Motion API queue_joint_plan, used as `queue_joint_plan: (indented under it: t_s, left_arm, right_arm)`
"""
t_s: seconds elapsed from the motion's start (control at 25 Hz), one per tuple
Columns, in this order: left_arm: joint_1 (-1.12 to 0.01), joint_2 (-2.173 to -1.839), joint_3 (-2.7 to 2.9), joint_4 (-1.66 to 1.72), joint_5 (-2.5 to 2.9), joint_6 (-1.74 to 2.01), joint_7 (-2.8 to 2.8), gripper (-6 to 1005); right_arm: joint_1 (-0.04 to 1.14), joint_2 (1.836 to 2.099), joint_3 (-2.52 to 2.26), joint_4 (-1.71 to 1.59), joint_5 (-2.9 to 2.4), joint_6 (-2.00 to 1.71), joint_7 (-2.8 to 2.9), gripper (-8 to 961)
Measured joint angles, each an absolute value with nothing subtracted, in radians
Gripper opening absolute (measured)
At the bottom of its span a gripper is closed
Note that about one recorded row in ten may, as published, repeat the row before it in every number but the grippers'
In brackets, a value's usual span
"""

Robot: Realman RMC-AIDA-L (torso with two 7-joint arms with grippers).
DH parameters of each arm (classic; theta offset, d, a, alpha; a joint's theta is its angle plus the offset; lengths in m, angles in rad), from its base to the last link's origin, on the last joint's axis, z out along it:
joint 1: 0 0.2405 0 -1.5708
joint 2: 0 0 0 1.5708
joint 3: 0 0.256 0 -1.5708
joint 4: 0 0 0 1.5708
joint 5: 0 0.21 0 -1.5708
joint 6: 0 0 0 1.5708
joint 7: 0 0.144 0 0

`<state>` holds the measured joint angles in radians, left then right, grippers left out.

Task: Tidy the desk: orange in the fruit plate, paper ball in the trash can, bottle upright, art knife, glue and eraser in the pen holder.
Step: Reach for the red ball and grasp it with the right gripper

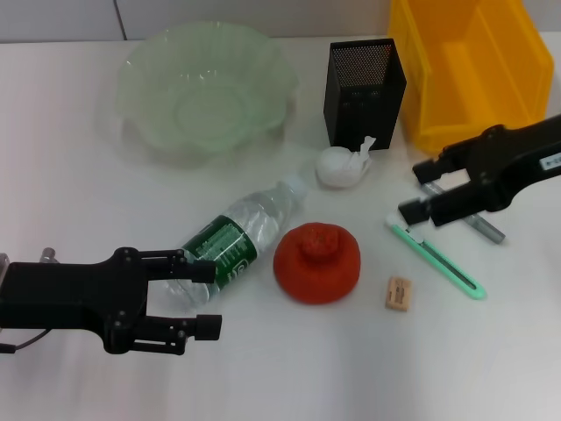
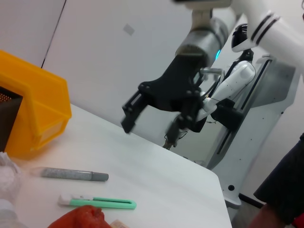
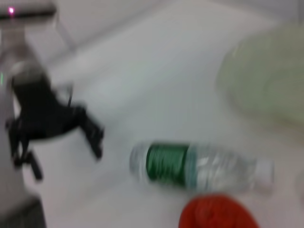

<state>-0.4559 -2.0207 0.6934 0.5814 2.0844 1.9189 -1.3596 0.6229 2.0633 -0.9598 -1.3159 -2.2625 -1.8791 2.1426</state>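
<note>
The clear bottle [image 1: 241, 237] with a green label lies on its side mid-table. The orange [image 1: 317, 261] sits just right of it. The white paper ball [image 1: 344, 165] lies in front of the black mesh pen holder [image 1: 364, 92]. The green art knife [image 1: 436, 259], the grey glue stick [image 1: 478, 224] and the tan eraser [image 1: 398, 292] lie at the right. My left gripper [image 1: 207, 299] is open and empty, its upper finger by the bottle's base. My right gripper [image 1: 414, 189] is open and empty, above the knife's far end and the glue stick.
The pale green fruit plate [image 1: 206, 88] stands at the back left. The yellow bin [image 1: 465, 70] stands at the back right beside the pen holder. The left wrist view shows my right gripper [image 2: 148, 133], the glue stick [image 2: 73, 174] and the knife [image 2: 97, 203].
</note>
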Motion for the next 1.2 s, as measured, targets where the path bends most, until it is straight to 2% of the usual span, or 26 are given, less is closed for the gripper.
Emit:
queue_joint_plan:
  t_s: [0.4, 0.96, 1.2]
  left_arm:
    - [-0.461, -2.02, 0.693, 0.581, 2.084, 1.914, -1.349, 787]
    - [-0.465, -2.022, 0.693, 0.581, 2.084, 1.914, -1.348, 787]
    - [-0.465, -2.022, 0.693, 0.581, 2.083, 1.911, -1.347, 787]
  right_arm:
    - [0.706, 2.084, -1.282, -1.437, -2.459, -1.871, 2.308, 753]
    - [0.709, 2.086, -1.577, -1.263, -2.44, -1.535, 2.292, 696]
    - [0.745, 2.088, -1.608, -1.166, -2.419, -1.453, 2.292, 672]
